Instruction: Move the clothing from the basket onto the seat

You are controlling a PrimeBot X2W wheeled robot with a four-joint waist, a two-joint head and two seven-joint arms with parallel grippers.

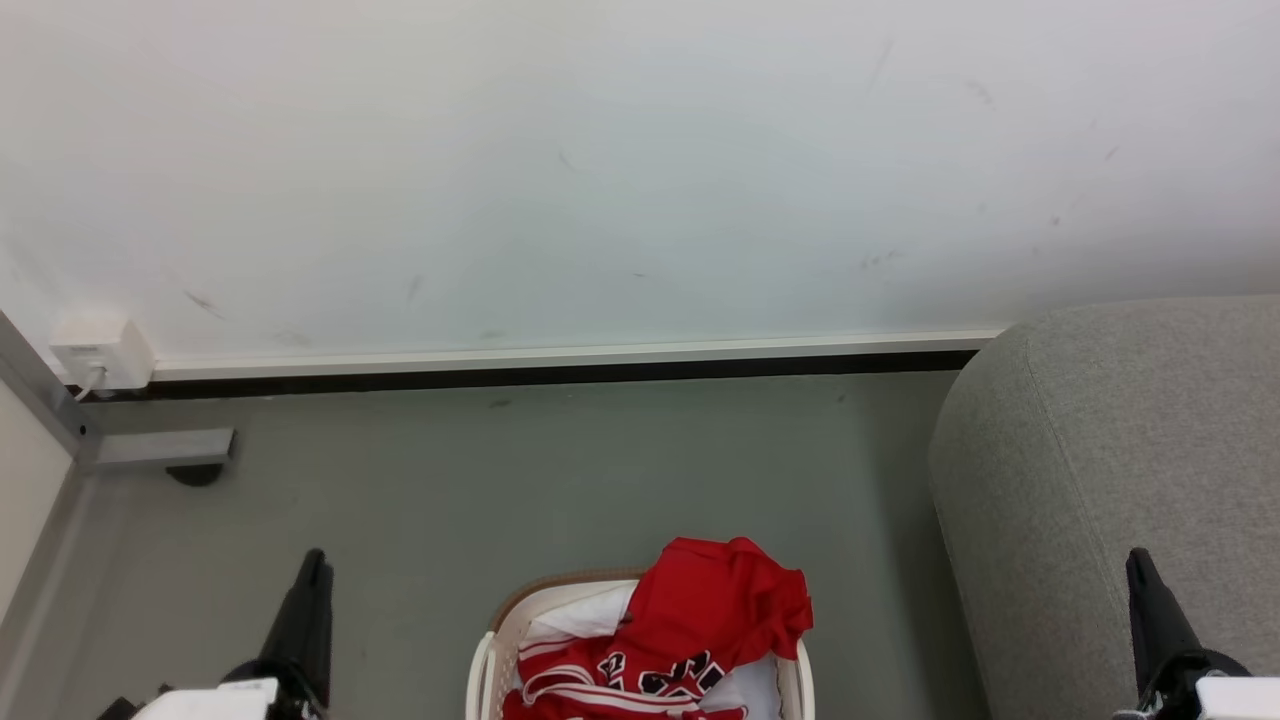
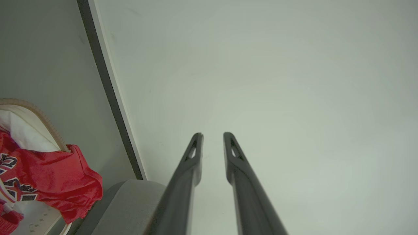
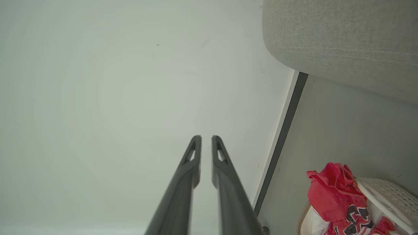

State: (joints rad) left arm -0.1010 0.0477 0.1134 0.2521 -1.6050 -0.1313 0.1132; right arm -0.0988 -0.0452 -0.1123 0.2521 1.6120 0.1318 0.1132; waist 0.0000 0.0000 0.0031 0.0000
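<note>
- The left tool and right tool were both clenched on nothing, flanking the basket, apparently parked before any reach.
- The clothing lay heaped in the basket, beside the seat.

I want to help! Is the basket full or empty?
Full: red clothing is heaped inside the basket and spills over its rim.
</note>
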